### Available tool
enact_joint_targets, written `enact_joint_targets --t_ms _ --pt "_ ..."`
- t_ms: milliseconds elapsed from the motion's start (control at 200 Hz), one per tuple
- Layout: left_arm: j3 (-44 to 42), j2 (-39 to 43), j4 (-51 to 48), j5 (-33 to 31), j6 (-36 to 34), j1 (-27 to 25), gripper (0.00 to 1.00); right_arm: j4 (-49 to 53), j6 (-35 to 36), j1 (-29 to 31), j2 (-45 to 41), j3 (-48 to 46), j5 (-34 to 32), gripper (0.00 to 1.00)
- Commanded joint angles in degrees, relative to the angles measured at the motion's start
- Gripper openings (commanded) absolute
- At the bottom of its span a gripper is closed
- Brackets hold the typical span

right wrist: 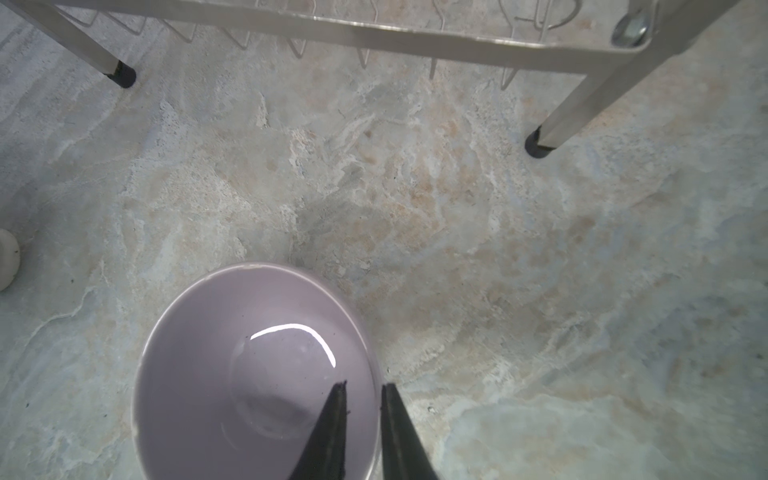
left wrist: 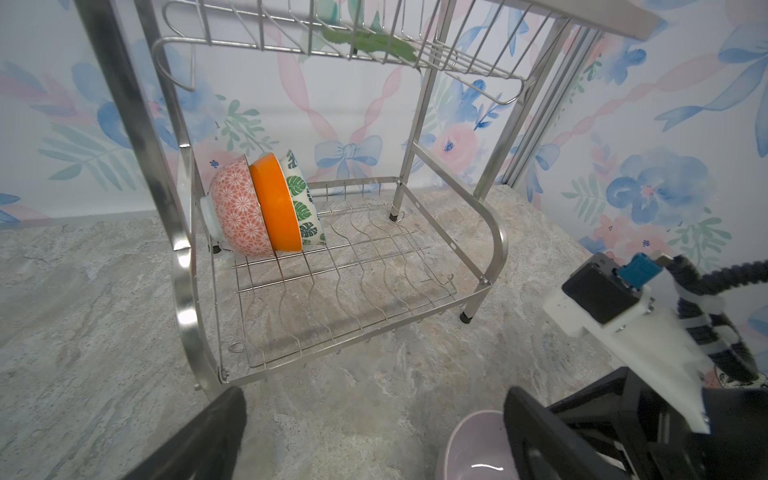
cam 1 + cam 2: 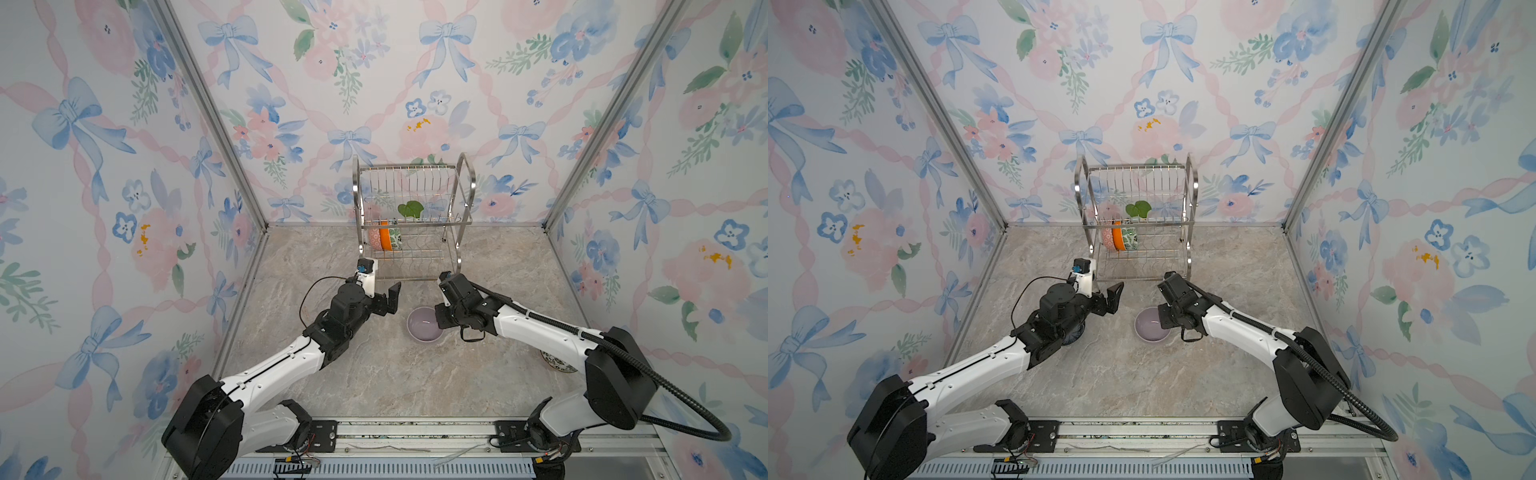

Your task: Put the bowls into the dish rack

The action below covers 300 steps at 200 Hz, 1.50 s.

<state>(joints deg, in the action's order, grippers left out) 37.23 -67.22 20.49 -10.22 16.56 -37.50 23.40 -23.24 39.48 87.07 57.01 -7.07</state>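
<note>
I work in a robot test booth dressed up as a home kitchen. Flowered wallpaper panels [image 3: 415, 83] hang on bare aluminium posts [image 3: 210, 112]. The marble-look tabletop [image 3: 395, 382] ends at a metal mounting rail [image 3: 415, 432] where my arms are bolted, and a steel dish rack [image 3: 405, 167] stands near the back wall.

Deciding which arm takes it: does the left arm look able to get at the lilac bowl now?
Likely yes: the left hand is open just beside the lilac bowl, with only bare table between. But the right hand straddles its rim, so they may crowd.
</note>
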Motion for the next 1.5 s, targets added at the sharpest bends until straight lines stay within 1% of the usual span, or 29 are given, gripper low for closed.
enact_joint_targets --t_ms 0,70,175,210,270,305,315,335,385,405,430,455,495,515,585,650,770,825,865,1010,1095,1180,1245,1320,1380,1475,1495 --pt "1.85 -0.38 1.15 -0.88 -2.16 -0.25 0.98 4.09 2.18 -0.55 1.05 1.99 2.15 0.24" --pt "2.04 -0.53 1.21 -0.81 -2.42 -0.25 0.98 4.59 2.4 -0.61 0.76 2.63 2.02 0.27" --pt "2.54 -1.15 1.09 -1.59 -2.88 -0.26 0.98 5.85 3.09 -0.51 -0.37 3.47 0.87 0.36" --pt "2.66 -1.32 1.13 -1.87 -3.02 -0.25 0.98 6.11 3.38 -0.4 -0.94 3.54 0.3 0.4" --pt "2.84 -1.7 1.16 -3.34 -3.07 -0.22 0.98 6.56 3.64 -0.35 -2.08 3.54 -0.29 0.51" --pt "2.92 -1.73 1.21 -4.12 -3.07 -0.22 0.98 6.78 3.82 -0.36 -2.76 3.48 -0.46 0.54" --pt "2.93 -1.76 1.22 -4.29 -3.03 -0.21 0.98 6.87 3.82 -0.31 -3.02 3.5 -0.55 0.56" --pt "2.93 -1.75 1.18 -4.56 -3.23 -0.19 0.98 7.05 3.97 -0.11 -3.43 3.46 -0.96 0.58" --pt "3.1 -1.81 1.1 -4.79 -3.39 0.13 0.98 7.5 4.49 0.43 -4.86 3.45 -2.53 0.7" --pt "3.06 -1.78 0.96 -5.29 -2.83 0.16 0.98 7.73 4.73 0.88 -5.37 3.51 -3.45 0.74" --pt "2.9 -1.7 0.95 -6.03 -1.88 0.31 0.98 8.09 5.17 1.45 -5.99 3.62 -4.58 0.77" --pt "2.85 -1.69 0.95 -6.53 -1.06 0.55 0.98 8.63 5.48 1.99 -6.6 3.84 -5.75 0.83" --pt "2.76 -1.65 0.94 -6.24 -0.38 0.91 0.98 9.12 6.11 2.95 -7.3 4.22 -7.18 1.0" --pt "2.76 -1.56 0.95 -5.89 -0.24 1.22 0.98 9.29 6.46 3.44 -7.7 4.33 -7.49 0.97" --pt "2.9 -1.32 0.17 -4.83 0.65 1.86 0.98 8.8 7.69 5.47 -8.78 4.42 -7.98 0.97" --pt "3.39 -1.38 -1.52 -4.04 3.34 3.16 0.98 8.59 8.79 7.49 -8.87 4.59 -8.36 0.97" --pt "3.13 -1.07 -3.31 3.48 9.89 7.9 0.98 9.29 11.44 12.95 -6.62 5.46 -10.53 0.97" --pt "2.85 -0.74 -4.03 4.68 11.14 8.89 0.98 9.15 12.37 15.21 -5.19 5.59 -11.02 0.97" --pt "2.61 -0.5 -4.47 4.76 11.43 9.16 0.98 8.96 12.64 16.54 -4.0 5.48 -11.28 1.0" --pt "1.67 0.03 -5.35 5.04 12.22 9.76 0.98 8.6 12.3 20.34 1.3 6.47 -9.98 0.86" --pt "1.34 -0.06 -5.28 5.57 12.51 10.07 0.98 8.59 11.7 21.55 4.27 7.35 -10.04 0.8" --pt "1.35 -0.36 -5.29 6.62 12.51 10.24 0.98 8.53 10.93 21.57 6.51 8.03 -10.11 0.78" --pt "1.53 -0.6 -5.29 7.13 12.53 10.33 0.98 8.33 10.85 21.58 7.44 8.51 -10.4 0.7" --pt "1.61 -0.69 -5.29 7.47 12.56 10.4 0.98 8.72 10.82 21.54 9.71 9.41 -11.09 0.65" --pt "1.55 -0.71 -5.29 7.32 12.59 10.42 0.98 8.68 11.09 21.55 10.88 9.87 -11.21 0.57" --pt "1.35 -0.63 -5.29 7.05 12.79 10.68 0.98 9.15 11.6 21.53 12.6 10.88 -11.88 0.5" --pt "1.27 -0.62 -5.29 7.05 12.78 10.74 0.98 9.33 11.71 21.54 12.96 11.13 -11.94 0.47"
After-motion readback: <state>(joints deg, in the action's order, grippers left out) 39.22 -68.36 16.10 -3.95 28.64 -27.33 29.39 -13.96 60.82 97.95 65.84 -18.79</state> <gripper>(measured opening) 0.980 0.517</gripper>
